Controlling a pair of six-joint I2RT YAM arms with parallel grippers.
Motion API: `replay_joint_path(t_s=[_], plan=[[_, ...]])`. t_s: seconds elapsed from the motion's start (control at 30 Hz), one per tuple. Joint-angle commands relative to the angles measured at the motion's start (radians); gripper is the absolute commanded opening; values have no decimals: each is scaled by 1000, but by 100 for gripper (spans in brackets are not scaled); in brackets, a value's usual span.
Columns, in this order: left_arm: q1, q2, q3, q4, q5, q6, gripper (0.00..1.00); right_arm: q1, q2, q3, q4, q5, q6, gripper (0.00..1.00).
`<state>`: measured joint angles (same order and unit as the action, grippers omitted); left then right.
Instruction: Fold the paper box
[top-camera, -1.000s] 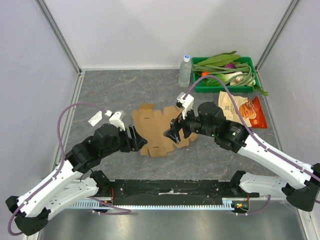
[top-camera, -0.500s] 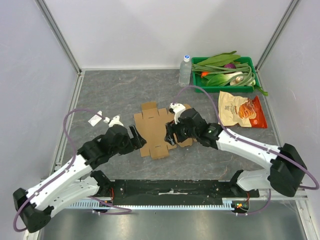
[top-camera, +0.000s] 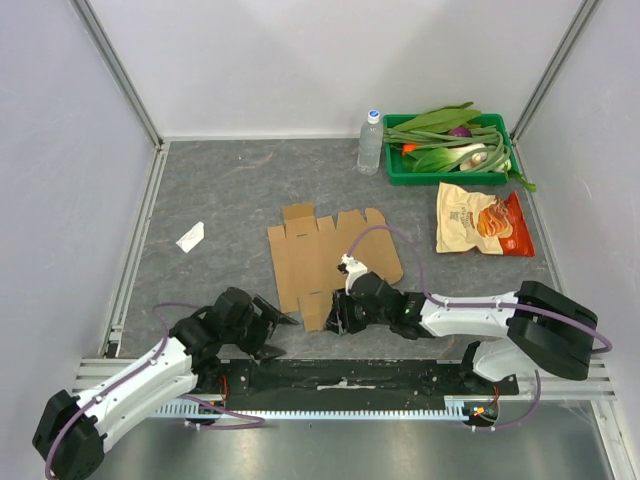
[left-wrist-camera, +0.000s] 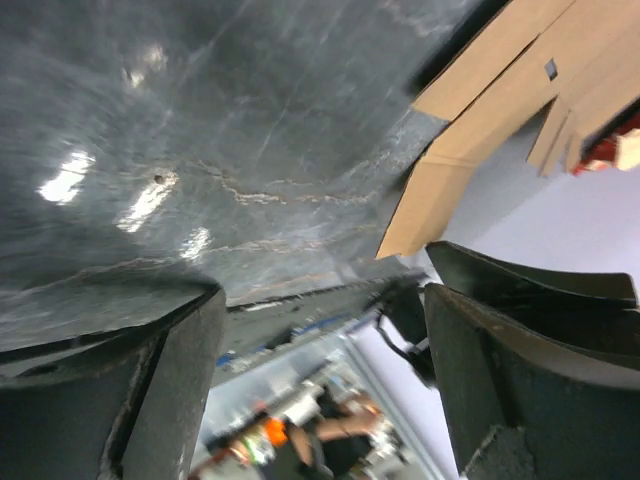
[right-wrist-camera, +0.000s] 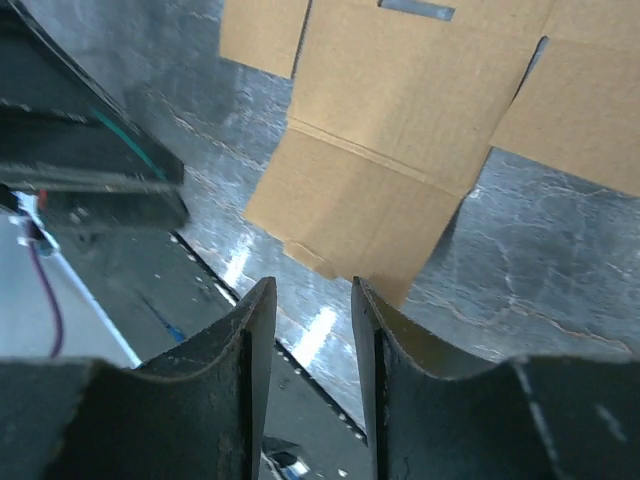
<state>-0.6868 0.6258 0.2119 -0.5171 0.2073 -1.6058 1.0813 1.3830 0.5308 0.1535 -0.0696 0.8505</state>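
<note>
top view: the plain brown die-cut cardboard paper box lies flat and unfolded on the grey marbled desk. my right tool sits low at its near flap. my left tool is just beside the near-left corner, apart from it.

left wrist: the left tool gapes wide and empty, with the sheet's corner ahead.

right wrist: the right tool is parted only narrowly (nothing in it), and the flap's edge is just past the tips.

my worry: nothing pins the sheet, so a nudge could slide it across the slick-looking desk. or the narrow gap misses the flap and crumples it.
</note>
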Motion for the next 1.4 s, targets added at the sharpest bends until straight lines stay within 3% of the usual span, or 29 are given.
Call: replay_joint_path(t_s=[0.0,0.1,0.23,0.37,0.57,0.67,0.8,0.9,1.07,1.2,1.23,1.37], plan=[[1,-75,-103,176,126,-289,92,0,-41,15,193,46,147,45],[1,-83,-83,198,70,-286,99,-33,-122,49,89,48,79,46],[0,29,-71,334,64,-289,99,-115,-261,58,-53,85,15,48],[-23,234,-23,448,84,-296,90,-185,-428,77,-152,149,-54,48],[-68,492,-3,661,52,-374,72,-204,-507,127,-293,209,-126,49],[-83,566,-12,750,20,-393,55,-202,-507,123,-307,203,-134,49],[-83,585,-54,824,-50,-378,15,-204,-481,142,-316,170,-215,53],[-74,549,-25,667,-107,-261,2,-202,-411,219,-348,108,-347,57],[-43,385,61,429,-198,105,2,-204,-322,351,-448,80,-525,60],[-27,246,290,32,-311,426,2,-204,-282,474,-515,71,-645,68],[-19,226,481,-194,-403,716,2,-202,-218,597,-579,29,-782,79],[-16,250,650,-271,-393,983,2,-204,-162,747,-626,-18,-945,82]])
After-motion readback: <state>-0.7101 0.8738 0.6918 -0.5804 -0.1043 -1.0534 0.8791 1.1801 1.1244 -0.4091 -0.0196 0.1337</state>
